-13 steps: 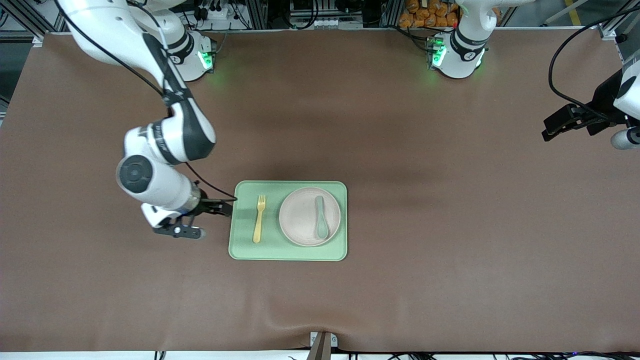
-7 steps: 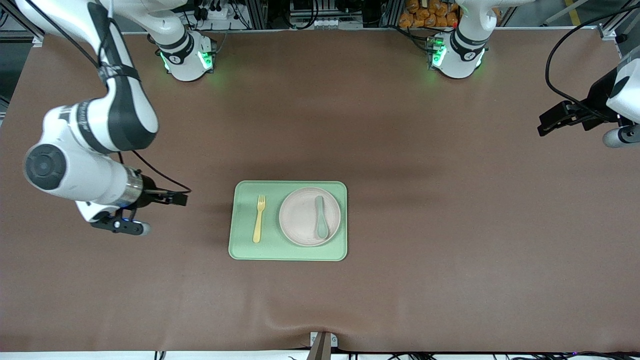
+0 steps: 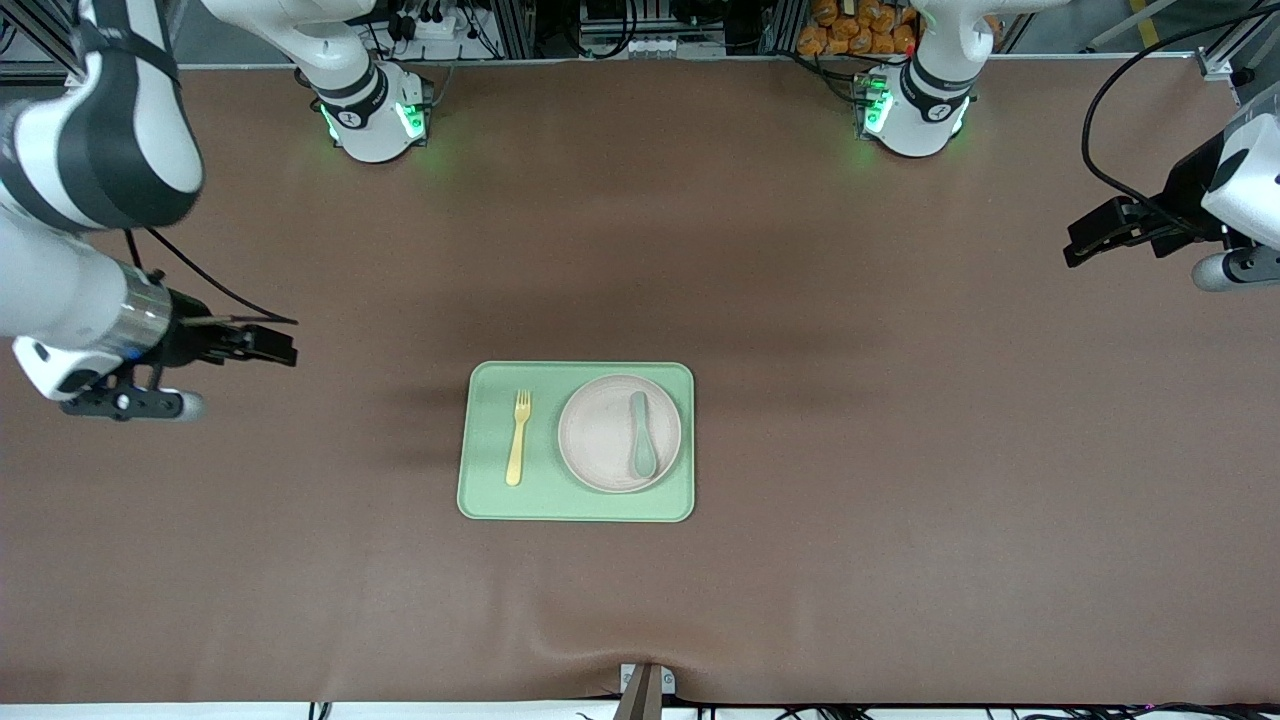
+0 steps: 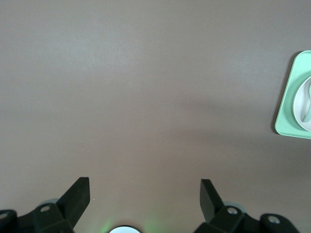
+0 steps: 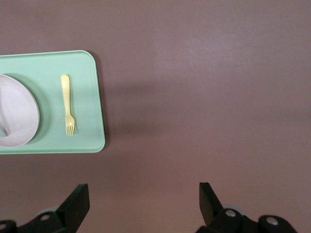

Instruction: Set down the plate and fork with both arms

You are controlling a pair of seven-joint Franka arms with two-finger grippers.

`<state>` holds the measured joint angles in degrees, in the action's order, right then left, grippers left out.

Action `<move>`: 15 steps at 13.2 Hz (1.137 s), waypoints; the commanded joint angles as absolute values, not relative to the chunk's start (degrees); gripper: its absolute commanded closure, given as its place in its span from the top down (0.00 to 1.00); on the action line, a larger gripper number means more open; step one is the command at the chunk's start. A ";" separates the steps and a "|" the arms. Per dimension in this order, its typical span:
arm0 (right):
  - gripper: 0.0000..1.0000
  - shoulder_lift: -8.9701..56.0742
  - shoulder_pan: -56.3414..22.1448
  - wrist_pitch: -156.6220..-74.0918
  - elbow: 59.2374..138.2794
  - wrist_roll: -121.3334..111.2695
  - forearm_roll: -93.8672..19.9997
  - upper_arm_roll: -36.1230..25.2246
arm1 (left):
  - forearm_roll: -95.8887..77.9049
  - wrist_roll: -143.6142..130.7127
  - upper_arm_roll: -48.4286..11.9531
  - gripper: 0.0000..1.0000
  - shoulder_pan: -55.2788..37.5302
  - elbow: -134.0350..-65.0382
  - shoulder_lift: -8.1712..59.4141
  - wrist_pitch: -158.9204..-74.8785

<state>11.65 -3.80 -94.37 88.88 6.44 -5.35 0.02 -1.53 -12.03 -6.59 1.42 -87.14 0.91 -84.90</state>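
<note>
On the brown table (image 3: 900, 450), plate (image 3: 605, 433) and fork (image 3: 517, 437) are set on the tray (image 3: 480, 500); right gripper (image 3: 270, 345) and left gripper (image 3: 1085, 240) are held spread and empty at the frame edges, seemingly clear of the finished setting

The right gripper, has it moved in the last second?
Yes. The right gripper has pulled away from the green tray, toward its own end of the table.

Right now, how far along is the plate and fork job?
It looks done: the plate and the fork lie side by side on the green tray, a spoon on the plate. Nothing is in hand: the right gripper and left gripper are open over bare table at their own ends. Nothing visible remains.
</note>
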 commanded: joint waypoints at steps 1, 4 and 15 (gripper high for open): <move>1.00 6.43 -0.98 -92.38 90.17 5.45 -5.19 1.66 | -2.37 -12.04 -6.94 1.00 1.76 -88.42 -1.14 -84.38; 1.00 1.60 5.27 -88.70 90.18 5.54 -4.31 7.91 | -2.37 -12.04 -7.12 1.00 1.15 -88.51 -1.15 -84.81; 1.00 0.18 0.97 -84.12 82.44 -2.53 -1.93 0.26 | -2.20 -12.04 -8.00 1.00 1.76 -88.15 -1.41 -84.90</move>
